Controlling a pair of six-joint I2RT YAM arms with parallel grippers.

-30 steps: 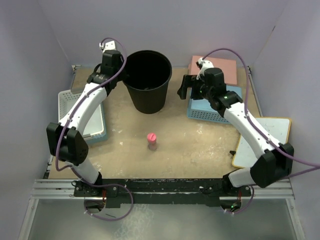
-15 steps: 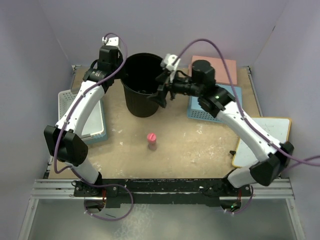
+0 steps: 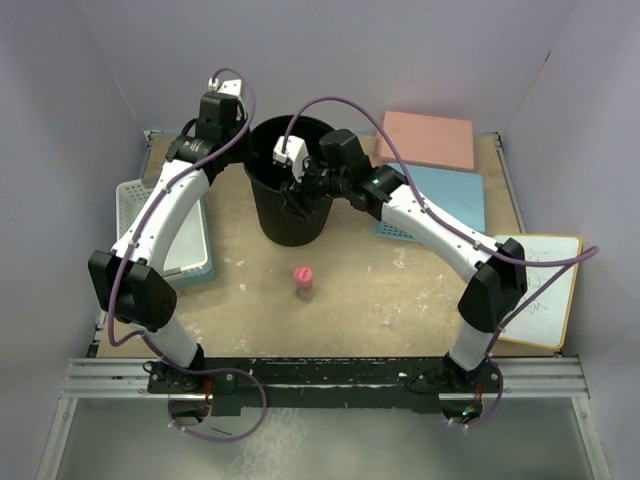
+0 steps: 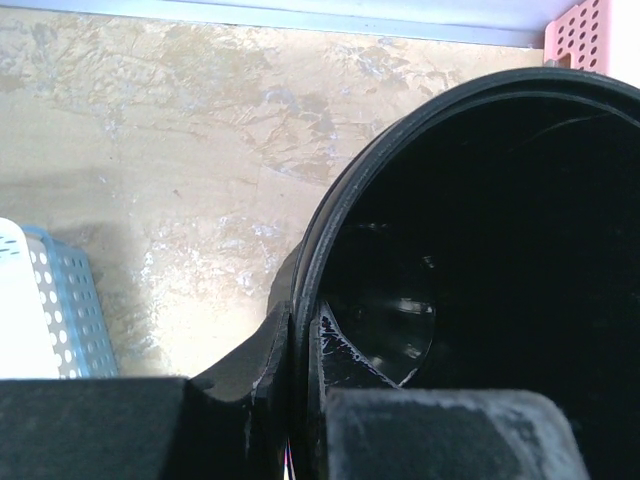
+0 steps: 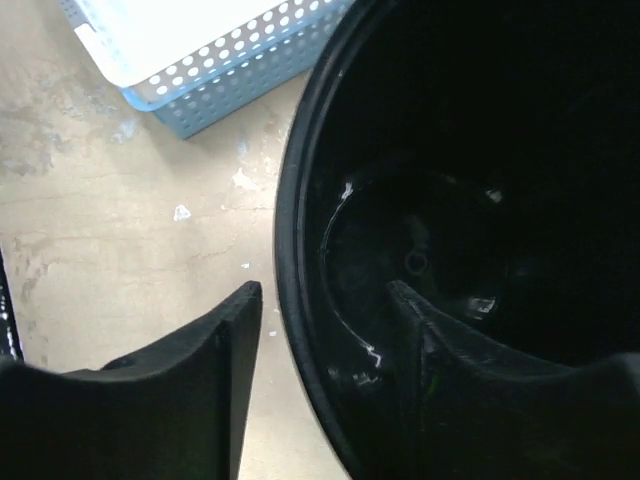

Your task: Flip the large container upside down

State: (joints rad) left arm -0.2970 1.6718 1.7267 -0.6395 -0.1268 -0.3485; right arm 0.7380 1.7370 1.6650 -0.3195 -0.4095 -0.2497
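Note:
The large container [image 3: 290, 218] is a tall black bin standing upright, mouth up, at the back middle of the table. My left gripper [image 3: 243, 152] is shut on its left rim; in the left wrist view the rim [image 4: 335, 225] runs pinched between the jaws of the left gripper [image 4: 300, 322]. My right gripper [image 3: 305, 188] straddles the near rim, open. In the right wrist view one finger [image 5: 215, 350] is outside the rim [image 5: 290, 200], the other finger [image 5: 440, 345] is inside the bin, with gaps on both sides.
A small pink-topped object [image 3: 303, 281] stands in front of the bin. A blue and white basket [image 3: 135, 215] lies at the left. A pink basket [image 3: 428, 138] and a blue basket [image 3: 452, 200] lie at the back right, a white board [image 3: 545, 290] at the right edge.
My right arm swung left from over the blue basket to the bin's near rim, and its jaws have narrowed around the rim. The left gripper kept its hold.

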